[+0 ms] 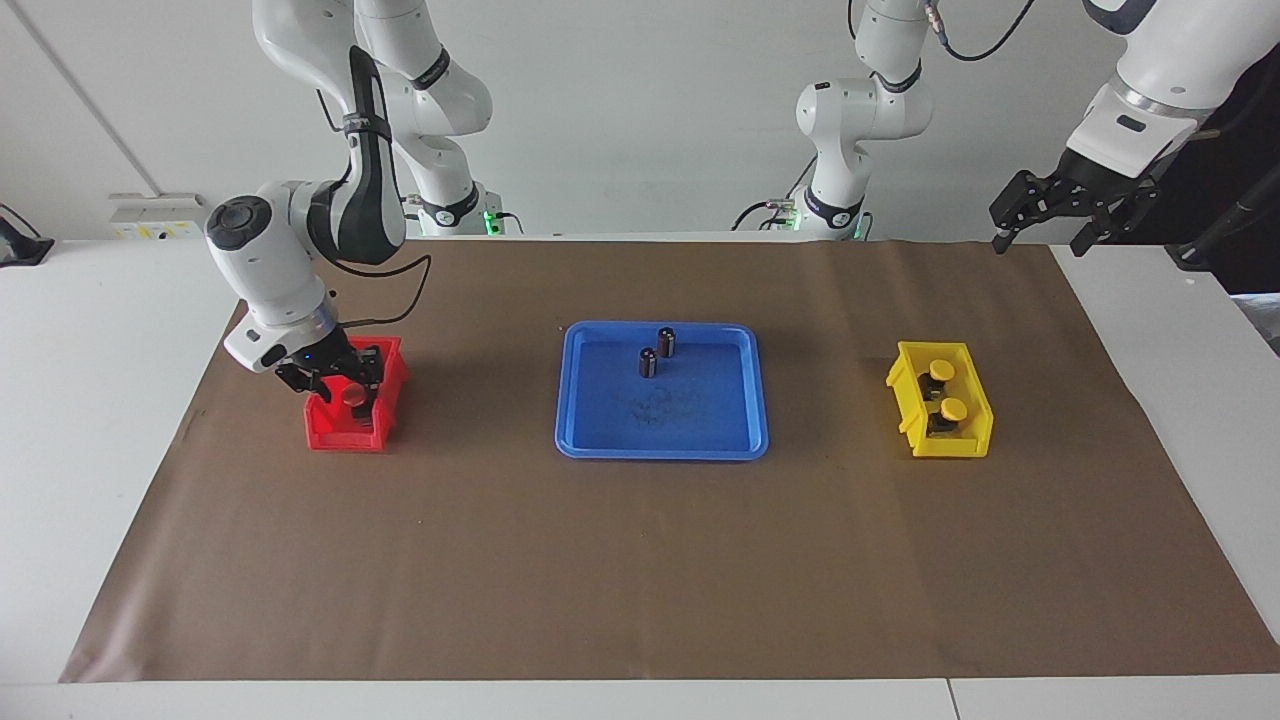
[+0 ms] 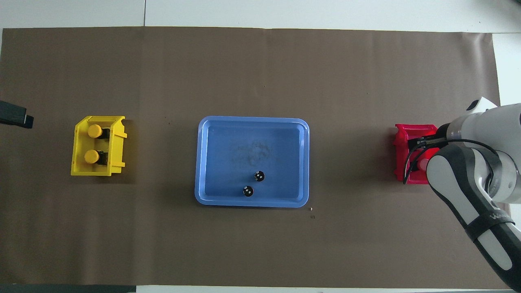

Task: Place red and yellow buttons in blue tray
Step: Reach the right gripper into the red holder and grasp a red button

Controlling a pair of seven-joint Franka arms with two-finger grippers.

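Your right gripper [image 1: 345,385] sits down in the small red plastic bin [image 1: 322,428], fingers spread either side of the round red-capped button [image 1: 355,396]; the shallow blue plastic tray [image 1: 585,440] lies at 3 o'clock in the facing view, the left gripper [image 1: 1040,215] waits, fingers apart.

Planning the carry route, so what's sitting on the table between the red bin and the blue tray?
Nothing: between the red bin and the blue tray lies only bare brown paper, plain in both views.

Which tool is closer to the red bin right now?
Right. The right tool is down inside the red bin; the left tool waits raised off the mat's corner, past the yellow bin.
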